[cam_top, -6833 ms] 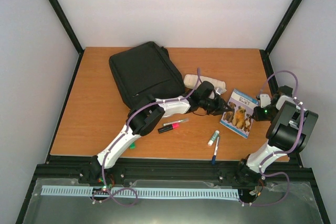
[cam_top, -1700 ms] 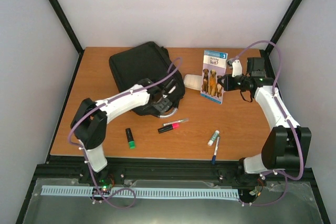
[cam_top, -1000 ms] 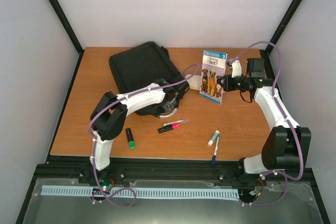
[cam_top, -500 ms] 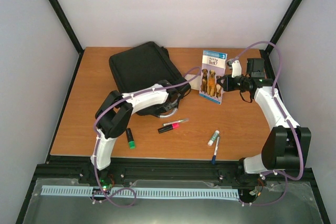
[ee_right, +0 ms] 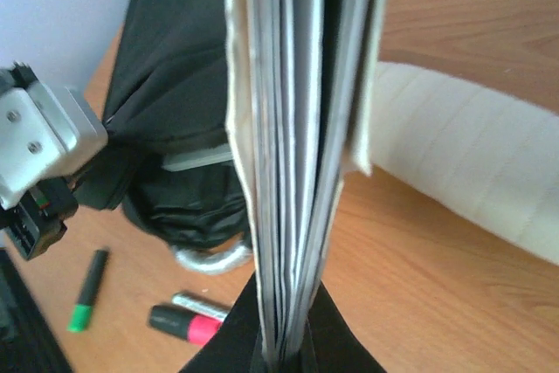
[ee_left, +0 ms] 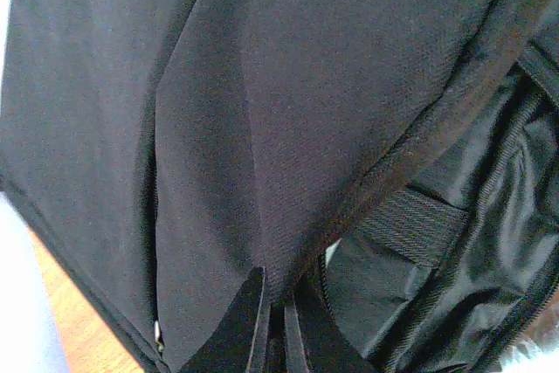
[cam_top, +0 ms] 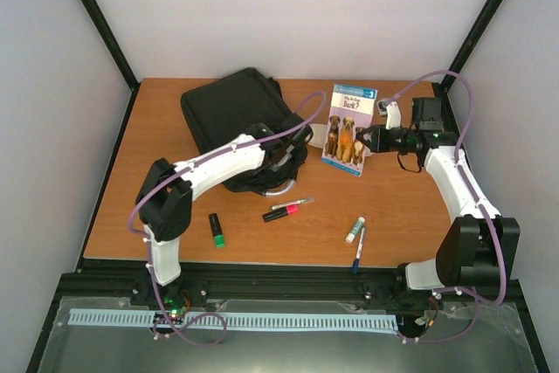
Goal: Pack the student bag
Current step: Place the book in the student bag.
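book (cam_top: 348, 128) title, too small to read

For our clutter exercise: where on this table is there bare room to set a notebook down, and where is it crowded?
Bare table lies between the bag and the left edge, and right of the glue stick. Crowded: below the bag, around the pink highlighter and pen.
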### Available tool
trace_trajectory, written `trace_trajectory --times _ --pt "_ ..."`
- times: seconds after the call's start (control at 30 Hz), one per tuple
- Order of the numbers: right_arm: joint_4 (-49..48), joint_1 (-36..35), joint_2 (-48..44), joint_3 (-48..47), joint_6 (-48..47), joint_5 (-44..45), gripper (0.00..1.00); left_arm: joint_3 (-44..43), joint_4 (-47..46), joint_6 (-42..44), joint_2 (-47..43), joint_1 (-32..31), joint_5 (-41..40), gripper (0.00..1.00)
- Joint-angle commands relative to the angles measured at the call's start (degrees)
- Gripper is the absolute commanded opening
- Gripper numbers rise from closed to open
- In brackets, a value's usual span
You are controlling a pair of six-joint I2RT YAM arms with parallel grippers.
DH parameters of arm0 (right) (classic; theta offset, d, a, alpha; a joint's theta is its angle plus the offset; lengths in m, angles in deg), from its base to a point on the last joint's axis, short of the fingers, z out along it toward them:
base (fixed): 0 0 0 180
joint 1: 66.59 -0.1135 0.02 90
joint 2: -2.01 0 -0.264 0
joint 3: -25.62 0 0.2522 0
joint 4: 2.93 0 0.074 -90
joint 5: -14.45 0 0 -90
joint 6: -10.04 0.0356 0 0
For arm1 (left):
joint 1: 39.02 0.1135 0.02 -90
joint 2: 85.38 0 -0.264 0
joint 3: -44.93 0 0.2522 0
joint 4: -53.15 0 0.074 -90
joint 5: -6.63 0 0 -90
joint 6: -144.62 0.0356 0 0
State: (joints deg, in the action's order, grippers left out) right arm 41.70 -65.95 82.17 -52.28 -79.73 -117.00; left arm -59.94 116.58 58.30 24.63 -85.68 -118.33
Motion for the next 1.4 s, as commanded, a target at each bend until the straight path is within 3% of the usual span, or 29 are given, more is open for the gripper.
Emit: trace_trajectory --times 0.0,0.27,0.5,0.73,1.03,1.23,1.37 --pt "4.08 -0.48 -1.42 -3.25 3.52 -9.53 0.03 0.84 -3.95 -0.63 -6.90 0.02 -3.94 0.01" --pt "13.63 -1.33 1.45 -0.67 6.06 -26.66 0.03 3.39 -8.61 -1.25 -13.25 2.33 -0.29 0.01" --pt "20.40 -3.29 1.73 3.52 5.85 -30.76 0.03 4.29 -9.92 -2.87 -14.19 4.34 4.00 0.01" --pt "13.67 -10.89 0.74 11.45 10.96 -30.23 0.03 4.22 -10.18 -3.88 -14.56 4.82 6.55 0.01" --pt "12.44 -16.92 10.83 3.22 6.23 -27.44 0.03 5.24 -10.81 -4.27 -17.03 4.87 7.79 0.01" --pt "15.76 -19.61 22.45 -4.33 -2.44 -30.73 0.03 5.80 -11.30 -4.22 -18.19 4.99 7.88 0.01" --pt "11.72 -20.53 27.36 -6.61 -0.85 -32.54 0.03 5.75 -11.44 -4.43 -18.59 5.08 8.60 0.01"
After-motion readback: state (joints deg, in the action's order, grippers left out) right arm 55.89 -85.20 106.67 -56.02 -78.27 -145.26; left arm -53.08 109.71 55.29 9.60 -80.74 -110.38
